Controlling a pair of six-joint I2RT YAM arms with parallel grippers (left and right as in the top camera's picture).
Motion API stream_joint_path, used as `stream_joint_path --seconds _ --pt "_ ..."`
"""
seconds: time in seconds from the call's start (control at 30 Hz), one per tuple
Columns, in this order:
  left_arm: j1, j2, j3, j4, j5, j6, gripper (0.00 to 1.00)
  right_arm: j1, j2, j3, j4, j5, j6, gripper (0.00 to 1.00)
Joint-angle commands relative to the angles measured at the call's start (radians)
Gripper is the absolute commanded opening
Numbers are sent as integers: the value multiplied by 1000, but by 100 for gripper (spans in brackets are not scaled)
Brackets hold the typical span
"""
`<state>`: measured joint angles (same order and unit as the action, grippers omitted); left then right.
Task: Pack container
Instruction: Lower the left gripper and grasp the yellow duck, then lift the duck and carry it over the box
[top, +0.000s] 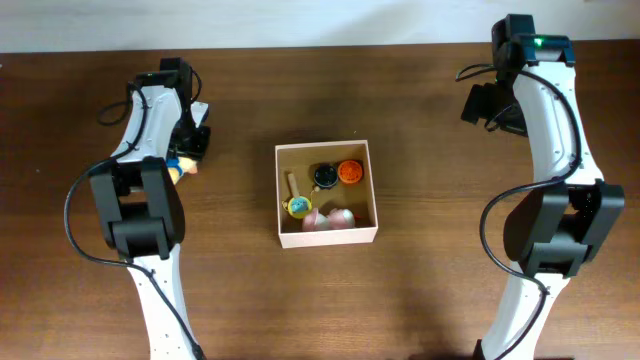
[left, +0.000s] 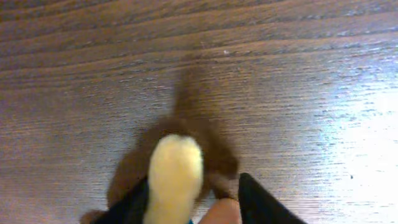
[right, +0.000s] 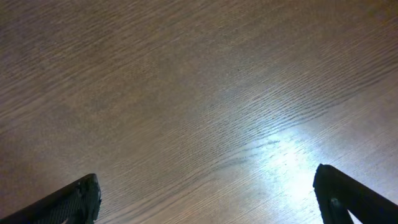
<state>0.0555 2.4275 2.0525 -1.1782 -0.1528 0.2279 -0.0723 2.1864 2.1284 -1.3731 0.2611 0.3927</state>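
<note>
The container, a square shallow cardboard box with white walls and a tan inside, sits mid-table and holds several small toys. My left gripper is far left of it, shut on a small toy with a pale yellow part and a peach part, held just above the wood; the toy also shows in the overhead view. My right gripper is open and empty over bare table at the far right, by its arm.
Inside the box lie an orange round toy, a dark round toy, a yellow-ringed toy and pink pieces. The pale wall edge runs along the back of the brown wooden table.
</note>
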Motion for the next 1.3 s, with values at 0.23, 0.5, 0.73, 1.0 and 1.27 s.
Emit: stream_joint_path --seconds 0.23,0.5,0.73,1.0,1.27 --pt "-6 9 6 -27 7 9 15 0 -3 2 0 2 13 99" --pt "-37 8 129 -113 7 8 2 0 -3 2 0 2 13 99" --pt "-66 8 308 -225 7 8 2 0 -3 2 0 1 13 99" --pt "-149 8 501 -378 8 8 2 0 -3 2 0 2 13 99" --pt "-311 7 568 -452 7 10 2 0 -3 2 0 1 13 99"
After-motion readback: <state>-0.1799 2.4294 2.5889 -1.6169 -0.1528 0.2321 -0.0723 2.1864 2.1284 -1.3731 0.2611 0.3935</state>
